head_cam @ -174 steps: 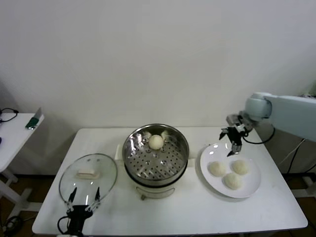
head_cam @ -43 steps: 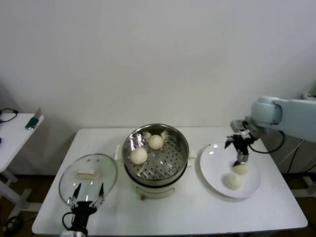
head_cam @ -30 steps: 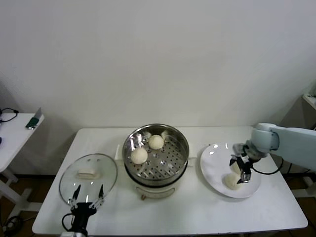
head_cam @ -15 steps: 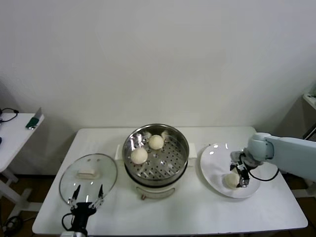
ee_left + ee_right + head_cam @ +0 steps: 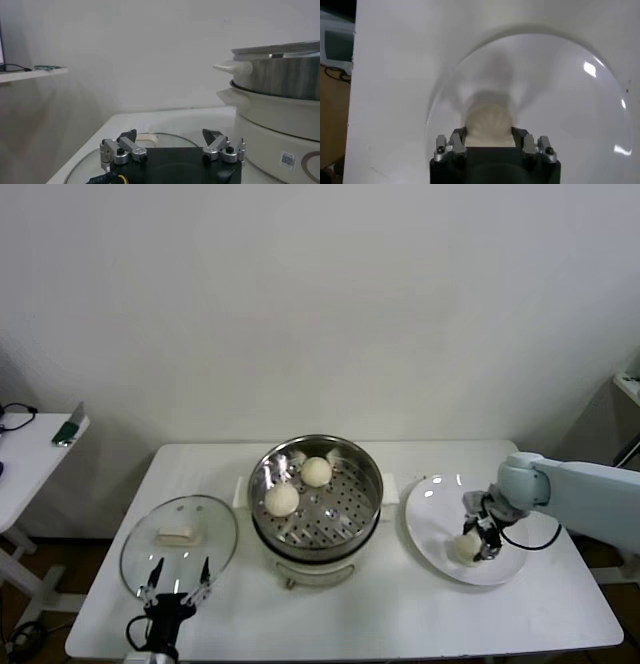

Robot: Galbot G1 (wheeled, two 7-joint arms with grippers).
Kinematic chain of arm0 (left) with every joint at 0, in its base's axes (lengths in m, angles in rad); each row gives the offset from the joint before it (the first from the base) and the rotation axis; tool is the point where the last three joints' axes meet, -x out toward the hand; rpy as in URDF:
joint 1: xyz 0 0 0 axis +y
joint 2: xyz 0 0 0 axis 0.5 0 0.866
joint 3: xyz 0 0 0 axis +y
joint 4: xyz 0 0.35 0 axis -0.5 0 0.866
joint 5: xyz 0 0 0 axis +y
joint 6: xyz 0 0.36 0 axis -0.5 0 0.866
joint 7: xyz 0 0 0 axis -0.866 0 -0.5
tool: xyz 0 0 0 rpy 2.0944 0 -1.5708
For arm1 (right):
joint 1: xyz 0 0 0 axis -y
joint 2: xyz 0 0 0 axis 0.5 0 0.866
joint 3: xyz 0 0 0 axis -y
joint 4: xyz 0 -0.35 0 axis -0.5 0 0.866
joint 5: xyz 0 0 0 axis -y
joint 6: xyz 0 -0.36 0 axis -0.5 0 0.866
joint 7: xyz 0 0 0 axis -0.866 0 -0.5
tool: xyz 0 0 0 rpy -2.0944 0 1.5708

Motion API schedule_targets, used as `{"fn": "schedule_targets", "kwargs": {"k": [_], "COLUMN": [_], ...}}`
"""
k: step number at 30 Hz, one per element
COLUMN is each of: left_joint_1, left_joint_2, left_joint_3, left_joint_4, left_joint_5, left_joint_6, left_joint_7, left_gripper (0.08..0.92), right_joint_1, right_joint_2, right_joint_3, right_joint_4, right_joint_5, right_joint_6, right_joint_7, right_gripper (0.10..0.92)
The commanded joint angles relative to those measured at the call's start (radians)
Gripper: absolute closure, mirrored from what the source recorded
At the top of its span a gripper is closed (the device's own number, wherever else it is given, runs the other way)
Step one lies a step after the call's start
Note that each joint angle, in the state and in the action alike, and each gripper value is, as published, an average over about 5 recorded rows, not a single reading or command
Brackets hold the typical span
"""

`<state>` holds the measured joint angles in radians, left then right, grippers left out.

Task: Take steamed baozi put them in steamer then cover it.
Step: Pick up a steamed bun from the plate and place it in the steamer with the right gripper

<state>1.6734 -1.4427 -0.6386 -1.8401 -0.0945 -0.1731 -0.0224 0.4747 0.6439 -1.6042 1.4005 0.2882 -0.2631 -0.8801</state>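
On the white counter (image 5: 400, 604), the steamer (image 5: 316, 536) stands at centre with its perforated tray exposed. Two steamed baozi rest on that tray: one (image 5: 317, 472) toward the far side, one (image 5: 282, 500) nearer the left wall, close together but apart.

Right of the steamer lies a flat white plate (image 5: 435, 489). Two baozi (image 5: 465, 547) remain on it, one hidden behind the right end effector and one toward the near side. The right end effector (image 5: 478, 536) is down at this bun, fingers to either side of it. The right wrist view confirms the position: the bun (image 5: 488, 125) sits between the two fingers (image 5: 454, 142), which appear to touch its flanks, so the end effector (image 5: 489, 136) is pinching it. The bun rests on the plate (image 5: 560, 90); whether it has lifted clear cannot be told.

Left of the steamer, the cover (image 5: 180, 544) lies flat on the counter, cream handle up. The left end effector (image 5: 172, 587) is at the cover's near edge, fingers spread wide; the left wrist view shows the same spread end effector (image 5: 172, 145) over the glass rim (image 5: 165, 136), with the steamer wall (image 5: 280, 75) beside it.
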Motion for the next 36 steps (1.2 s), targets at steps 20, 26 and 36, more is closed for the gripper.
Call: {"fn": "schedule_targets", "kwargs": {"k": [20,26,36], "left_joint_1": [0.027,0.04,0.045], "left_joint_2": [0.007,0.007,0.005], "left_joint_3": [0.007,-0.008,-0.029], "left_joint_4": [-0.033,-0.054,-0.064], "left_joint_5": [0.021,0.009,-0.013], "left_joint_6": [-0.004,-0.004,-0.003], "left_joint_7": [-0.004,-0.005,-0.007], "left_gripper": [0.177,0.177,0.177], "right_joint_1": [0.782,0.584,0.298], "right_joint_2": [0.517,0.637,0.689], "right_joint_3": [0.015,0.037,0.006], "right_joint_4": [0.359,0.393,0.272], "right_joint_5": [0.128,-0.019,-0.213], "right_joint_6": [0.413,0.364,0.298], "right_joint_7": [-0.173,-0.106,-0.048], "right_gripper": [0.397,0.397,0.397]}}
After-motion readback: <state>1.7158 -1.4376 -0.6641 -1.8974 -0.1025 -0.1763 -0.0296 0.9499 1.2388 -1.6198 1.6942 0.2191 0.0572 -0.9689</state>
